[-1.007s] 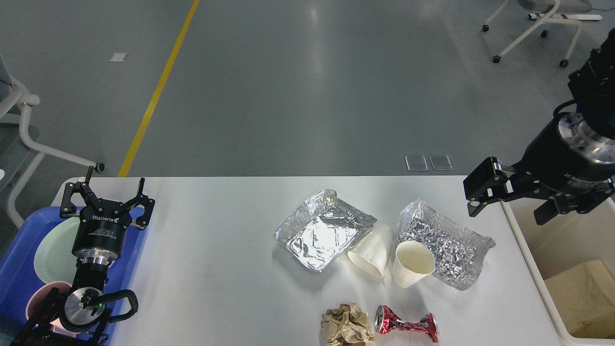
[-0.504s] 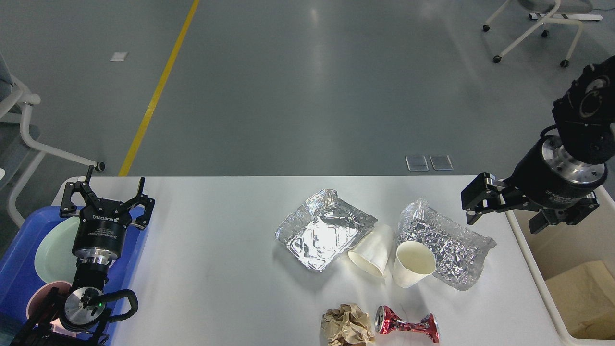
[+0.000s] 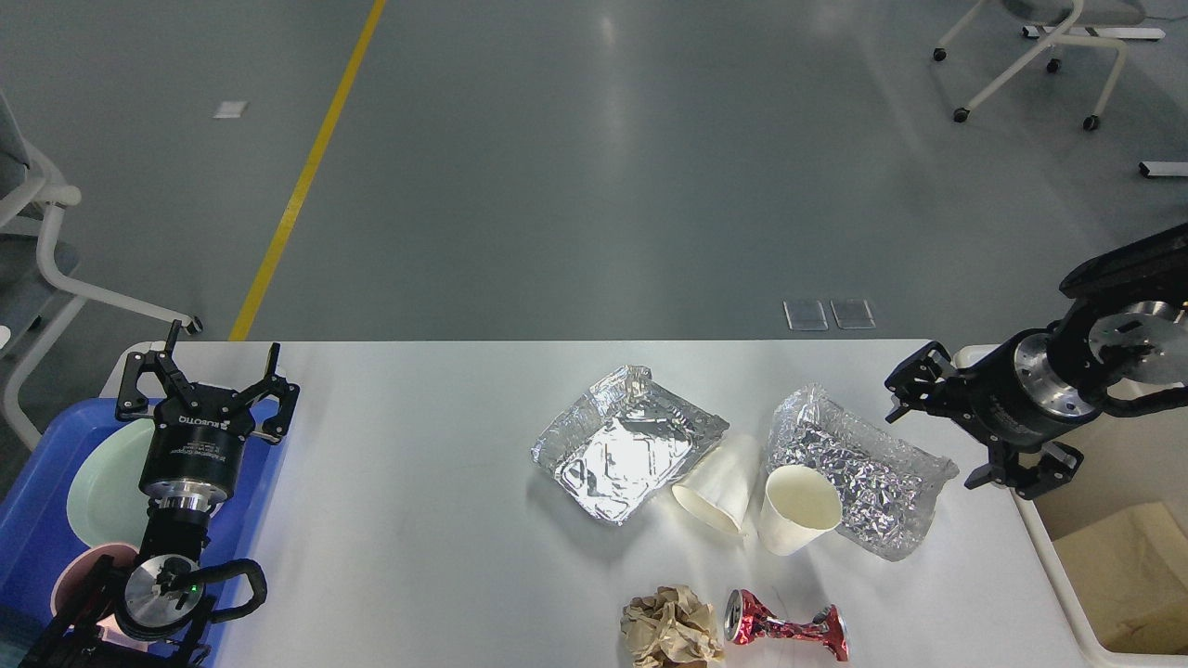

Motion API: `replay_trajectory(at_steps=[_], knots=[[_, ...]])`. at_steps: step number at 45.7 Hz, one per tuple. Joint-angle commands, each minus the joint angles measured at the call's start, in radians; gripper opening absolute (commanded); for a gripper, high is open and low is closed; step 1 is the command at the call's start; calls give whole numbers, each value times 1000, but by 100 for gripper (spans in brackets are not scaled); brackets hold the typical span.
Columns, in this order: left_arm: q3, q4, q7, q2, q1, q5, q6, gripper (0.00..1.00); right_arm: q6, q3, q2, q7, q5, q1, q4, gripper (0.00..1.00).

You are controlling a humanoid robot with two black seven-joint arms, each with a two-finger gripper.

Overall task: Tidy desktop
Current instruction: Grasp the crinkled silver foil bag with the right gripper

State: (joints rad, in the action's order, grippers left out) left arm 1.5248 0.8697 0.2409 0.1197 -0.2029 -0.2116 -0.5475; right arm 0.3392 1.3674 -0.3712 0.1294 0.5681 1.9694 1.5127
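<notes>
Your desk [image 3: 418,520] fills the lower part of the head view, white and wide, with the clutter gathered right of its middle. A flattened foil tray [image 3: 624,442] lies near the centre; touching its right corner is a paper cup on its side [image 3: 719,487], and just beside that stands an upright cup [image 3: 796,508]. The upright cup leans against a crumpled foil container [image 3: 858,468]. At the near edge you see a paper wad [image 3: 668,626] and, just right of it, a crushed red can [image 3: 785,626].

Your left gripper [image 3: 209,371] hangs over the blue tray [image 3: 37,501] at the desk's left end, fingers spread wide and holding nothing. A pale green plate [image 3: 102,482] and a pink cup [image 3: 79,575] sit in that tray.

Your right gripper [image 3: 937,422] hovers at the desk's right edge, just beside the foil container, with its fingers apart and empty. The cream bin [image 3: 1049,557] stands right of the desk.
</notes>
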Motion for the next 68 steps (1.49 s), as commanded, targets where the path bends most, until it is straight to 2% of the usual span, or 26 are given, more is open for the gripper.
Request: replay_trajectory(at_steps=[1,6,11,23,40,51,53,59,68], knots=[[0,0,2,0,0,0,0,96,-11,-14,-5,-2,180,-128,-61,93],[0,0,2,0,-1,0,0,96,-68,-25,8,-4,390,-219,-72,97],[0,0,2,0,0,1,0,96,-109,-54,8,-4,532,-267,-71,98],[0,0,2,0,-1,0,1,96,-109,-166,8,-2,726,-444,-195,98],[0,-1,2,1,-1,0,0,96,-128,-252,54,-1,843,-632,-362,93],[0,0,2,0,0,1,0,96,-187,-330,109,-1,862,-759,-503,86],[0,0,2,0,0,0,1,96,-187,-337,109,-1,862,-759,-503,79],[0,0,2,0,-1,0,0,96,-187,-344,109,-1,852,-751,-508,38],[0,0,2,0,-1,0,1,96,-193,-343,112,-1,849,-759,-532,7]])
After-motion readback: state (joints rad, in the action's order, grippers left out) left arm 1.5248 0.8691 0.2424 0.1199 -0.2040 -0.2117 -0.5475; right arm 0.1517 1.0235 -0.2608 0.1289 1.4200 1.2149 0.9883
